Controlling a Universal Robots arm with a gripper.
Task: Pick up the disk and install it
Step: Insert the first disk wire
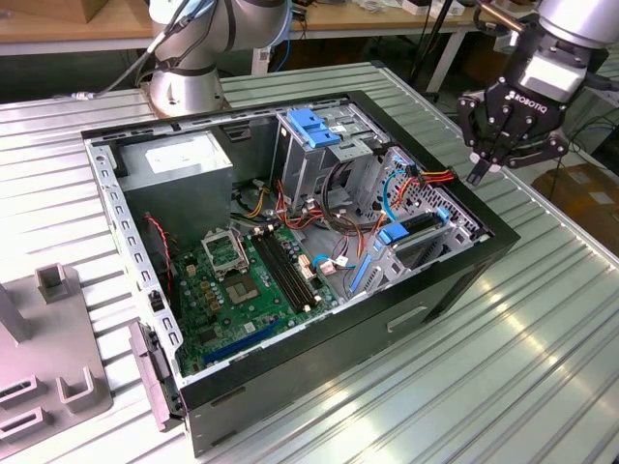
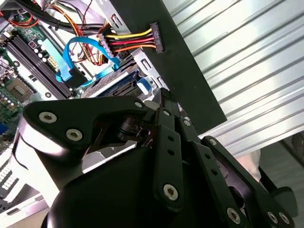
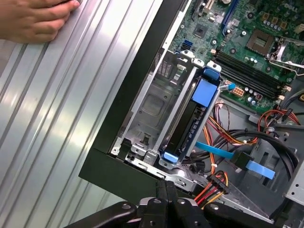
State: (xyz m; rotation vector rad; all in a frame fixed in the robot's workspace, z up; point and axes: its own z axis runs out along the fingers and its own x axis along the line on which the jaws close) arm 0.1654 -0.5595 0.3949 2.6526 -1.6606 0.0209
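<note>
In the first wrist view the disk (image 3: 189, 129) appears already seated in the corner bay of the computer case (image 3: 126, 102), with the gripper (image 3: 165, 184) pinched narrow and empty above it.

Silver-grey arm (image 1: 189, 72) — black, screw-studded hand (image 1: 508, 159)

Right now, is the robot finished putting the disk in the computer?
Nearly, it seems. Done: the disk sits on edge in the drive bay, its blue frame showing. In hand: nothing; the gripper is shut and empty, above the edge of the case. Left: the yellow-and-red power plug lies loose on that edge, and I cannot tell if the disk is pushed fully home.
</note>
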